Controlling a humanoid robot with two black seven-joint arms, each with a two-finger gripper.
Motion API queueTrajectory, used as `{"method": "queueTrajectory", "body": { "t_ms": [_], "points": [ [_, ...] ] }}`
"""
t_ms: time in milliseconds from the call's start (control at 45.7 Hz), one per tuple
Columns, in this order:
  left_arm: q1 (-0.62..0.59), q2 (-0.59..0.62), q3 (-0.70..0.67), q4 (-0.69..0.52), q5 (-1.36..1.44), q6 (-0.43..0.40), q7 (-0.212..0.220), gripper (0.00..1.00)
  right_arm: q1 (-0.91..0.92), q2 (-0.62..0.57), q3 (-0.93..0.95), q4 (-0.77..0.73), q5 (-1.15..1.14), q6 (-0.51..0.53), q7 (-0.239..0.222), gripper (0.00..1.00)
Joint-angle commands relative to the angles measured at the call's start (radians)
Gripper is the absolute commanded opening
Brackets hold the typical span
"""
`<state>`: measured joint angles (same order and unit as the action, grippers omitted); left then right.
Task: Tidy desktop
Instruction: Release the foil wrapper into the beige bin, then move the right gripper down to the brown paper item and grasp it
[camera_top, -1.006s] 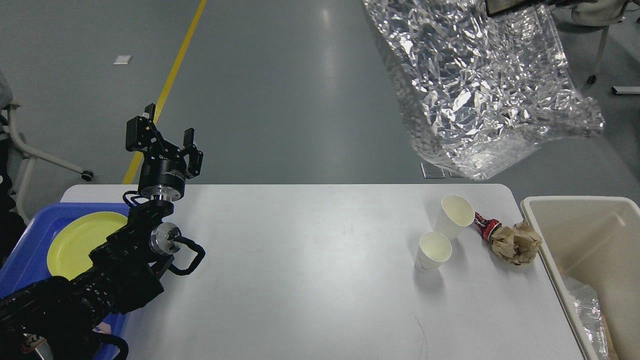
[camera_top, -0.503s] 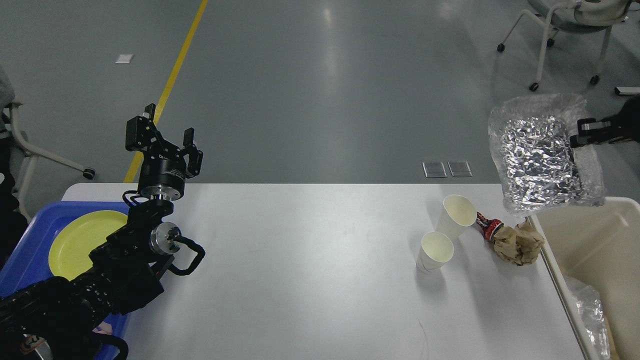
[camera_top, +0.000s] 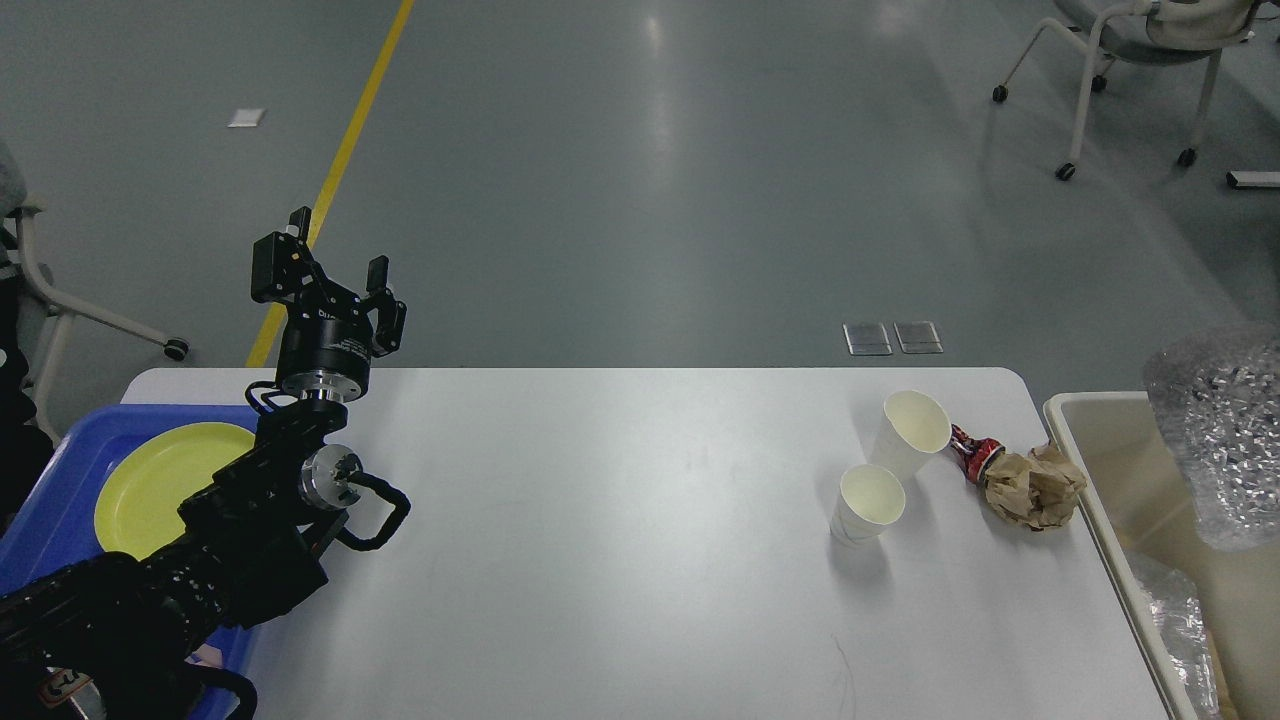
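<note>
Large white rectangular counter (camera_top: 620, 540) with rounded corners fills the lower middle of the head view, glossy and mostly bare. Near its far right corner stand two white paper cups: the nearer cup (camera_top: 866, 505) upright, the farther cup (camera_top: 912, 432) upright too, the two close or touching, cannot tell which. Just right of them lies a crumpled brown paper ball (camera_top: 1033, 487), with a crushed red can (camera_top: 971, 452) between it and the farther cup. Beige plastic bin (camera_top: 1098, 500) sits against the counter's right edge, clear plastic scraps inside. Crinkled silver foil bag (camera_top: 1222, 430) hangs above the bin at the right border; whatever holds it is out of frame. At the left edge, blue rectangular tray (camera_top: 60, 470) carries a round yellow plate (camera_top: 165, 480). Left gripper (camera_top: 335, 280) is raised above the counter's far left corner, jaws spread apart, holding nothing.
</note>
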<state>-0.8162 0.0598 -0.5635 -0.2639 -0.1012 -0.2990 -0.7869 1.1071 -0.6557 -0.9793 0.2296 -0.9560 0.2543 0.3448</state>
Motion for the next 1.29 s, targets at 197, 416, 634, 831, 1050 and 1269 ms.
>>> {"method": "queueTrajectory", "body": {
  "t_ms": [197,416,634,831,1050,1269],
  "points": [
    [0.0,0.002,-0.001,0.0,0.0,0.0,0.0,1.0,-0.099,0.002,-0.009,-0.042,0.08,-0.044,-0.001,1.0],
    [0.0,0.0,-0.001,0.0,0.0,0.0,0.0,1.0,-0.049,0.024,0.011,-0.013,0.149,-0.03,0.008,1.0],
    [0.0,0.0,0.001,0.0,0.0,0.0,0.0,1.0,0.259,0.001,0.007,0.275,0.221,0.084,0.008,1.0],
    [0.0,0.0,0.001,0.0,0.0,0.001,0.0,1.0,0.686,-0.007,0.016,0.617,0.321,0.316,-0.001,1.0],
    [0.0,0.0,0.001,0.0,0.0,0.0,0.0,1.0,1.103,-0.001,0.039,0.947,0.526,0.551,-0.001,1.0],
    [0.0,0.0,0.001,0.0,0.0,0.0,0.0,1.0,1.352,-0.007,0.093,1.169,0.654,0.655,-0.006,1.0]
  ]
}}
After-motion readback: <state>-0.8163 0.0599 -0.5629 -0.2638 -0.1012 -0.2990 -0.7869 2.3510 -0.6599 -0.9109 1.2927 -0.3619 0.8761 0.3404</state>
